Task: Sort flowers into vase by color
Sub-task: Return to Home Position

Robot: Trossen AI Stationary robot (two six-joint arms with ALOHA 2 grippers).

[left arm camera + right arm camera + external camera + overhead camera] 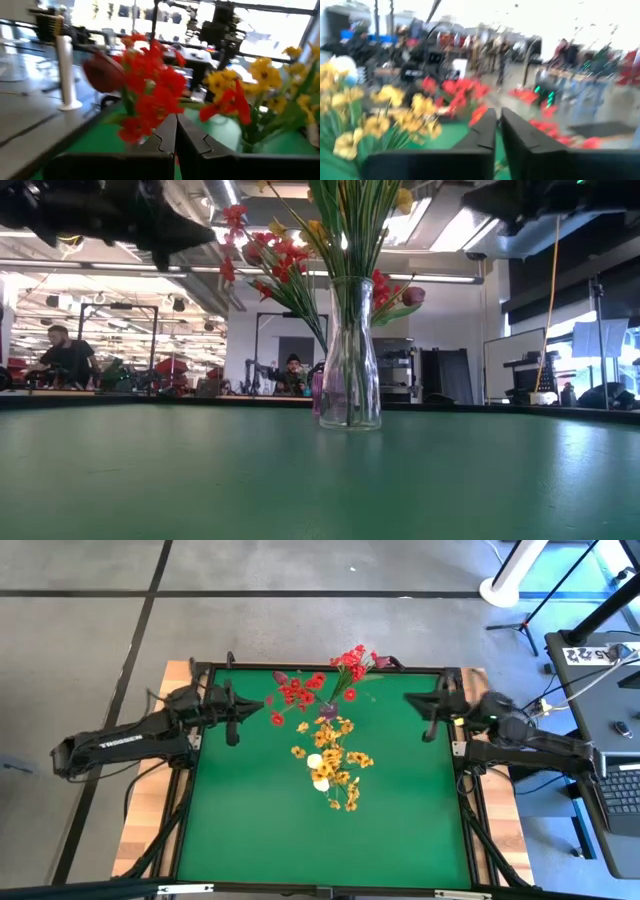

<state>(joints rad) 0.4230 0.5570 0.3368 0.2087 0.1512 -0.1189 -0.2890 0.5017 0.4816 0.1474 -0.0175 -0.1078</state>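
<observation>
Toward the far middle of the green table [250,830] stand the flowers [325,725], thin green stalks in two bunches. Red sprays [295,695] and a dark magenta tulip bud [413,296] fan out on the far side. Yellow-orange sprays [340,765] with white tulip buds [315,761] sit nearer the table centre.

Low view: yellow-topped green stalks drop into a clear glass vase [350,360]. Its blossoms are cut off by the frame top. A pink vase [316,395] is almost fully hidden behind the glass one, only a sliver shows. From above the pink vase shows among the blooms, but the glass one is hard to make out.

Left gripper [176,122] hangs by the left edge of the table, off the flowers. Its jaws are closed to a hairline gap, with nothing between them. Right gripper [498,117] is at the right edge, jaws not quite shut yet and empty. Both wrist views are smeared, so petals read as colour blobs.

Writing: "TROSSEN" in white on the left arm [125,740]. A white tag [588,653] on the bench at the right has digits I cannot read.

People [60,355] sit in the room beyond, small and dim.
</observation>
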